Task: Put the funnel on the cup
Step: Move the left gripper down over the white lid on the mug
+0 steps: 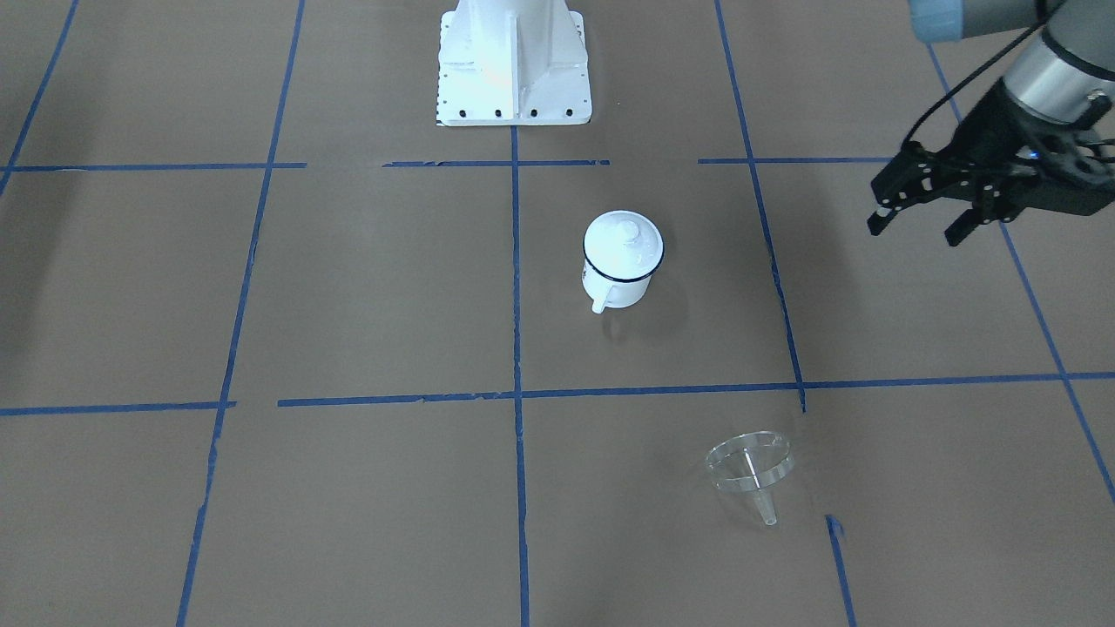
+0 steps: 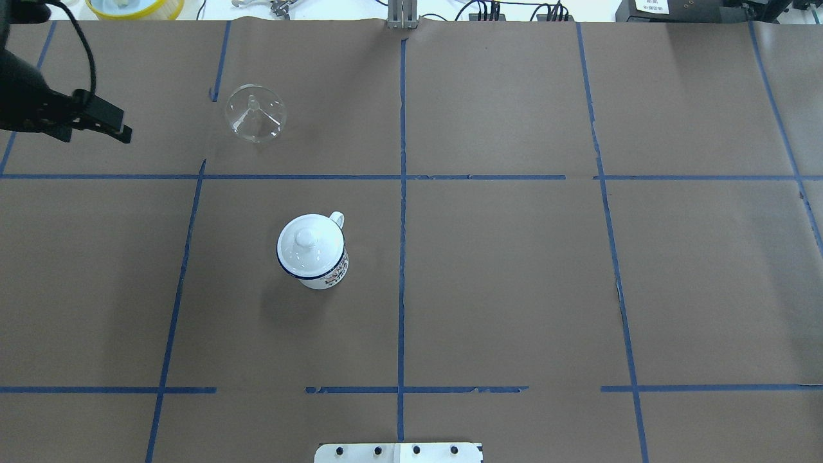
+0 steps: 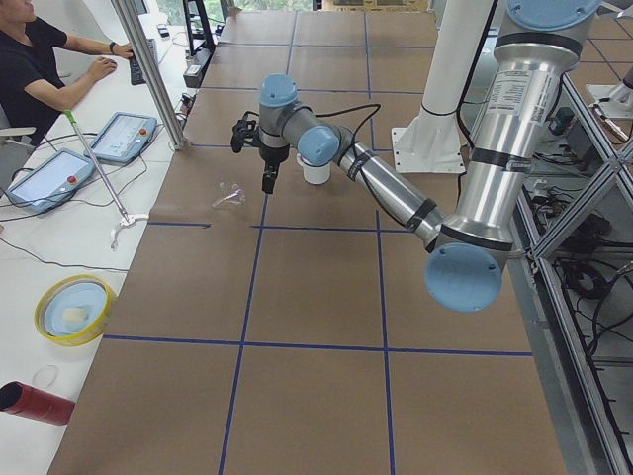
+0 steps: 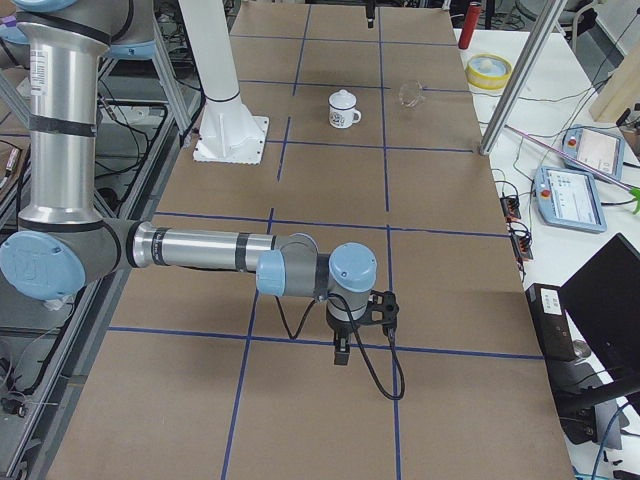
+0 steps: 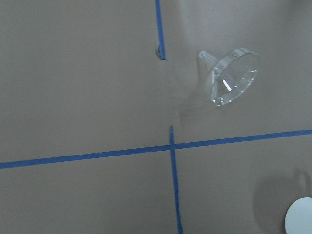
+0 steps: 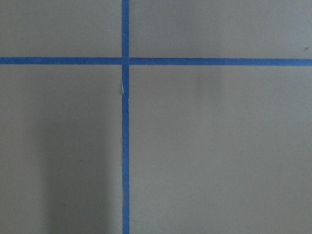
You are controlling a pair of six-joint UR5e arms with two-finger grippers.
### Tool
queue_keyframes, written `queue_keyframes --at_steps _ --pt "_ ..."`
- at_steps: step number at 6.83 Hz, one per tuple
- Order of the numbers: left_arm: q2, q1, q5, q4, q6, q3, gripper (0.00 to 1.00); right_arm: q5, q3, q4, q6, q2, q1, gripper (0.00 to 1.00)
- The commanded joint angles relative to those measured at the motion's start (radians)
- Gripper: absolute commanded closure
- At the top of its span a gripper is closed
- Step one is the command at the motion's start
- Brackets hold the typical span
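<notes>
The clear funnel (image 1: 749,470) (image 2: 255,112) (image 5: 233,75) lies on its side on the brown paper, spout pointing away from the robot. The white cup (image 1: 620,277) (image 2: 325,273) (image 4: 344,112) with a blue rim stands upright near the table's middle, and a white knobbed lid (image 1: 624,237) (image 2: 306,243) sits on it. My left gripper (image 1: 915,228) (image 2: 96,134) hovers open and empty above the table, off to the side of the funnel. My right gripper (image 4: 345,338) shows only in the exterior right view, far from both objects, open and empty above the table.
The white robot base (image 1: 514,70) stands behind the cup. A yellow bowl (image 3: 74,309) and a red cylinder (image 3: 35,401) sit on the side bench. A person (image 3: 40,59) sits there with tablets (image 3: 124,137), beside a metal post (image 3: 148,74).
</notes>
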Motion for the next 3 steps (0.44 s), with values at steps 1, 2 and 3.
queue_keyframes --at_steps 1,2,3 --pt "-0.161 0.137 0.113 0.147 -0.121 -0.014 0.0 0.0 0.001 0.0 0.0 0.0 0.0 0.0" --pt "-0.202 0.179 0.113 0.157 -0.211 -0.008 0.0 0.0 0.001 0.0 0.0 0.0 0.0 0.0" --pt "-0.242 0.279 0.153 0.157 -0.373 0.008 0.0 0.0 -0.001 0.0 0.0 -0.002 0.0 0.0"
